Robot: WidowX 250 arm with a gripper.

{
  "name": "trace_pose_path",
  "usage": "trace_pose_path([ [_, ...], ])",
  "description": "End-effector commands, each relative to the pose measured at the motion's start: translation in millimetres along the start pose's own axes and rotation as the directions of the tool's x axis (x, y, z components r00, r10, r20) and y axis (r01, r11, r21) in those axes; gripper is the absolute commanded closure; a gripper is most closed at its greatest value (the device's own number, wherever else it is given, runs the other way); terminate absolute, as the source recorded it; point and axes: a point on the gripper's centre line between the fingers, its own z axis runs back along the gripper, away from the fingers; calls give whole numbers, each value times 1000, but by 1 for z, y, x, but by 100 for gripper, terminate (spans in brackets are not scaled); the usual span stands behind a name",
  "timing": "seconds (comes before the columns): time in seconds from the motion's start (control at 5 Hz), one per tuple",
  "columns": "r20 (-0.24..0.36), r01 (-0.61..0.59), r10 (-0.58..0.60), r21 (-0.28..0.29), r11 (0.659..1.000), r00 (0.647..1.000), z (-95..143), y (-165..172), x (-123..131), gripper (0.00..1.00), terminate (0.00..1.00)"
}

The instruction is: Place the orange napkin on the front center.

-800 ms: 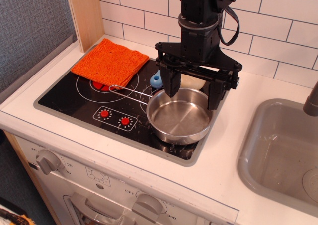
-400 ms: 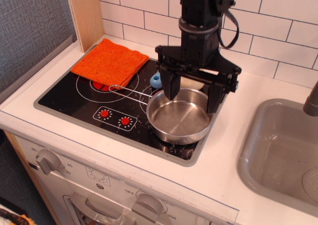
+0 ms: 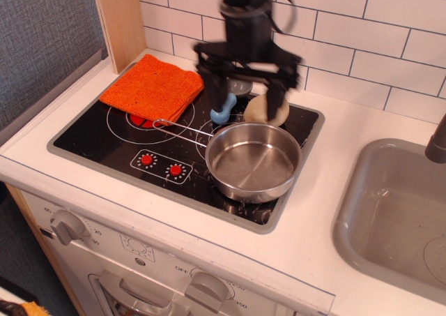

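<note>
The orange napkin lies folded and flat on the back left burner of the black glass cooktop, its far corner over the grey frame. My gripper hangs open and empty above the back middle of the cooktop, just right of the napkin, its two black fingers spread wide and blurred with motion. It touches nothing. The front center of the cooktop, with two red control knobs, is bare.
A steel pan stands on the front right burner, its wire handle reaching left toward the napkin. A blue toy and a beige piece lie behind the pan. A grey sink is at the right. A wooden post stands back left.
My gripper has moved left and back, from over the pan to the back middle of the cooktop beside the napkin. The napkin and pan have not moved.
</note>
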Motion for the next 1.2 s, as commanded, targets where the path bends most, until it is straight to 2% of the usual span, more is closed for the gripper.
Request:
trace_pose_path([
  [0.0, 3, 91, -92, 130, 987, 996, -7, 76, 38, 0, 0],
  [0.4, 4, 63, -64, 84, 994, 998, -31, 111, 60, 0, 0],
  [0.6, 4, 70, -71, 68, 995, 997, -36, 122, 66, 0, 0],
  [1.0, -35, 133, -132, 39, 990, 991, -44, 126, 70, 0, 0],
])
